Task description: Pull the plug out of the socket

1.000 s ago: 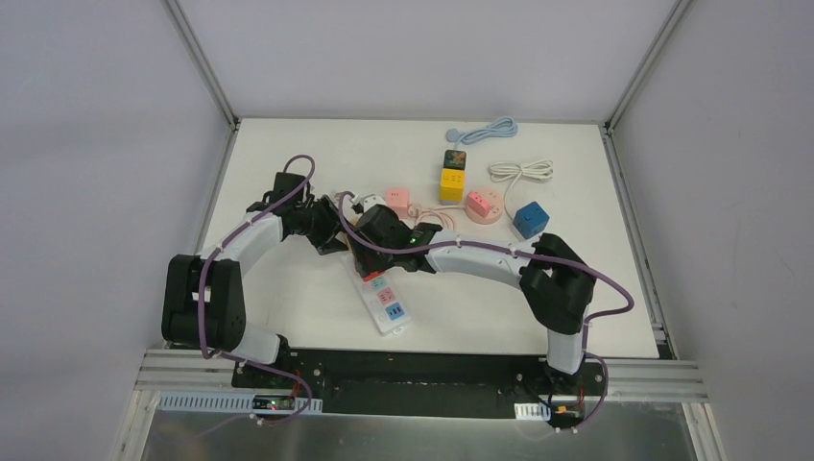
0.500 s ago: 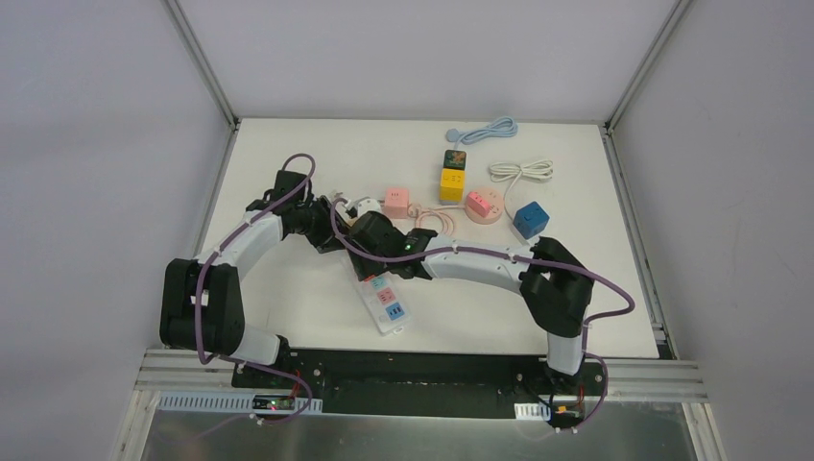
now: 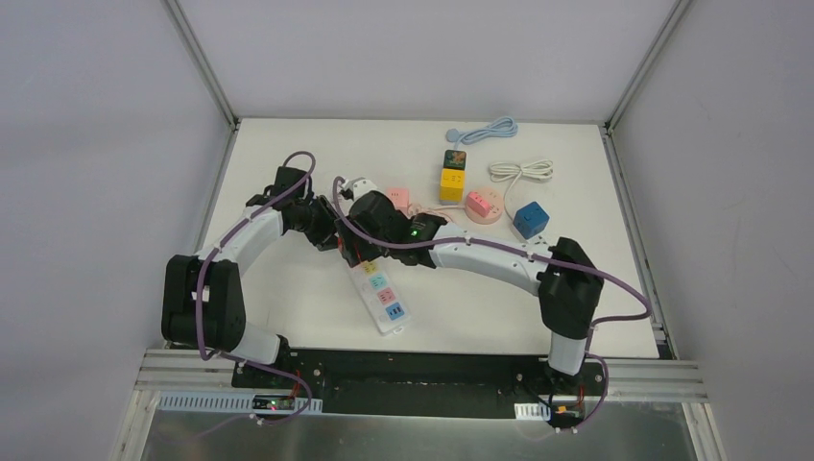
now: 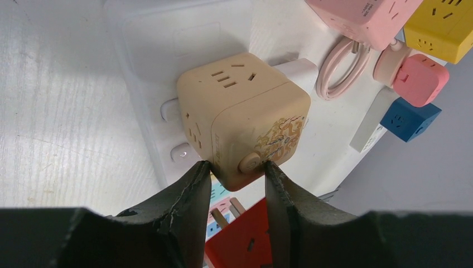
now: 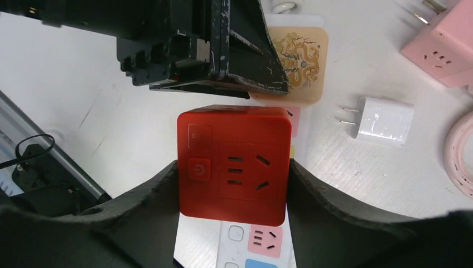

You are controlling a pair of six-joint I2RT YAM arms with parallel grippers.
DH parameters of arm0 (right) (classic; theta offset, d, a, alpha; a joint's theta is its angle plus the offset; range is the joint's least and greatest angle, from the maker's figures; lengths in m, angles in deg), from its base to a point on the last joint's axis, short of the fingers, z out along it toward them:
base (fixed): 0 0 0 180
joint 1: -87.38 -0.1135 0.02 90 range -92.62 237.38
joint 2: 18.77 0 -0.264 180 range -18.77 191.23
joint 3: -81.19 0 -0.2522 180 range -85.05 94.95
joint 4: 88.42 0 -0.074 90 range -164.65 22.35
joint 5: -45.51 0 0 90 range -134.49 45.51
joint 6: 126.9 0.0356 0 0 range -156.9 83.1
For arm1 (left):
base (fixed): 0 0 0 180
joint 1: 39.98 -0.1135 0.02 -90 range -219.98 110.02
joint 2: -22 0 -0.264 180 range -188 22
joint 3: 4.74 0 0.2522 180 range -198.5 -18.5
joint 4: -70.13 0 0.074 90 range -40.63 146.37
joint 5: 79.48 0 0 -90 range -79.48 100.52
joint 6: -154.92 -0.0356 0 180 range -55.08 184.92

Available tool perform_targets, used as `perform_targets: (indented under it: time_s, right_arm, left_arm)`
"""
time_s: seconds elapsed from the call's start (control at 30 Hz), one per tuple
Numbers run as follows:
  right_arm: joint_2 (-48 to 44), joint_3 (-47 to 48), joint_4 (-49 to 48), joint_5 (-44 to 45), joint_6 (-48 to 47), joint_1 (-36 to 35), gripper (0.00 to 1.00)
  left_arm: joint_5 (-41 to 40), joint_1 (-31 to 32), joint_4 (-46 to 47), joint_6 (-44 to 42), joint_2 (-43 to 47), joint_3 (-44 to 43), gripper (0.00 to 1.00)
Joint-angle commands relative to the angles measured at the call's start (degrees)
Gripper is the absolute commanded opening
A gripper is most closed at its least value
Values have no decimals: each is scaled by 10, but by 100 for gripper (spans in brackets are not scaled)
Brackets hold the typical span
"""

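- White table [image 3: 307, 307] under grey walls, arm bases at near edge.
- Red cube, taken as the plug: held in the air off the strip, pins out; beige cube still seated on far end of the same strip.
- Likely light and rigid; hard smooth plastic with rounded edges, so slippery under a corner pinch. Probably gripped tight by the socket, with a sudden release once the pins cleared.
- Best taken on two opposite flat faces, low and square, then drawn straight off strip. Risk of jammed or bent pins if tilted.
- Left gripper [image 4: 236, 166]: jaws narrow, tips touching both sides of beige cube's near lower corner, by a round button. Firm hold or mere contact, cannot tell.
- Right gripper [image 5: 232, 163]: jaws spread to cube width, clamped on two opposite sides of red cube. Has pulled it off the strip and is lifting it away.
- No brand legible. Dragon-like line drawing on one face of beige cube, power symbol on a red cube button, and small print on pink cube [image 4: 362, 17], too small to read.
- Further out: pink cable [image 4: 337, 67], yellow cube [image 4: 440, 25], blue cube [image 4: 410, 117], and white charger [image 5: 385, 120] lying loose with pins out.
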Motion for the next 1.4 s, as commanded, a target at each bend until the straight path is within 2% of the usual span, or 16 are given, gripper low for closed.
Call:
perform_targets:
  time_s: [0.0, 0.1, 0.2, 0.37, 0.47, 0.57, 0.67, 0.83, 0.97, 1.03, 1.07, 1.13, 1.2, 1.27, 1.37]
  right_arm:
    - [-62, 9, -6, -10, 14, 13, 0]
    - [-98, -24, 0, -5, 30, 26, 0]
    - [-144, -69, 8, 0, 56, 47, 0]
    - [-218, -156, 24, -3, 120, 98, 0]
    - [-258, -208, 41, -13, 164, 136, 0]
    - [-276, -241, 103, 0, 230, 184, 0]
    - [-278, -263, 167, -16, 281, 228, 0]
    - [-288, -301, 210, -54, 321, 250, 3]
    - [-289, -329, 221, -96, 344, 259, 16]
    - [-284, -337, 230, -119, 349, 260, 28]
    - [-279, -337, 235, -117, 351, 261, 37]
    - [-274, -328, 248, -107, 356, 261, 67]
    - [-279, -307, 250, -71, 351, 261, 85]
    - [-287, -280, 250, -49, 337, 261, 95]
    - [-293, -245, 255, -13, 319, 261, 99]
  left_arm:
    - [-125, -3, -81, -40, -41, 20, 38]
    - [-101, -3, -80, -42, -35, 8, 42]
    - [-64, -3, -84, -49, -31, -16, 52]
    - [6, -3, -127, -81, -34, -78, 60]
    - [1, -3, -153, -95, -20, -96, 67]
    - [-12, -3, -163, -103, 2, -102, 73]
    - [-33, -3, -162, -108, 22, -98, 75]
    - [-56, -3, -140, -107, 58, -74, 75]
    - [-62, -3, -125, -101, 84, -53, 75]
    - [-66, -3, -122, -101, 96, -46, 75]
    - [-69, -3, -121, -102, 100, -44, 75]
    - [-73, -3, -123, -104, 109, -42, 75]
    - [-77, -3, -128, -105, 115, -42, 75]
    - [-76, -3, -131, -105, 123, -42, 75]
    - [-82, -3, -134, -105, 133, -41, 75]
